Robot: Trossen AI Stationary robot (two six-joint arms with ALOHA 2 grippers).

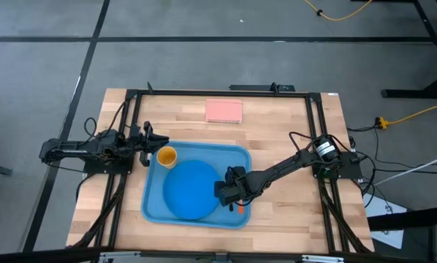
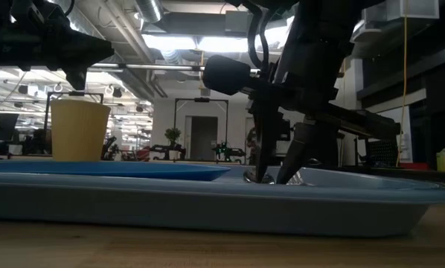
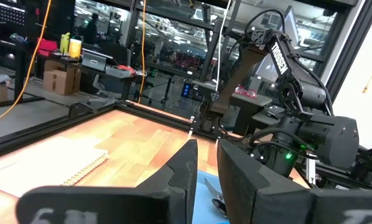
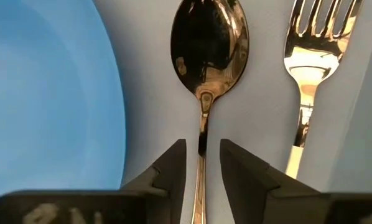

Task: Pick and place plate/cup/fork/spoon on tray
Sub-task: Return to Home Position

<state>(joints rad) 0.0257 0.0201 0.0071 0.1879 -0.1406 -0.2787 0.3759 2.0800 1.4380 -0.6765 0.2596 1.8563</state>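
The light-blue tray [image 1: 204, 148] holds the blue plate [image 1: 191, 188], with the yellow-orange cup [image 1: 166, 155] standing upright at its far left corner. To the plate's right, the dark spoon [image 4: 209, 43] and the orange-handled fork [image 4: 313, 50] lie flat on the tray floor, side by side. My right gripper [image 4: 203, 146] points steeply down over the spoon and is open. Its fingers stand on either side of the thin handle, with a gap on each side. My left gripper [image 1: 154, 140] waits at the tray's left edge, beside the cup, with a narrow gap between its fingers.
A pink pad [image 1: 223, 111] lies on the wooden table beyond the tray's far edge. Black frame rails [image 1: 204, 93] run round the table. The tray's raised rim [image 2: 207, 208] lies close around the spoon and fork.
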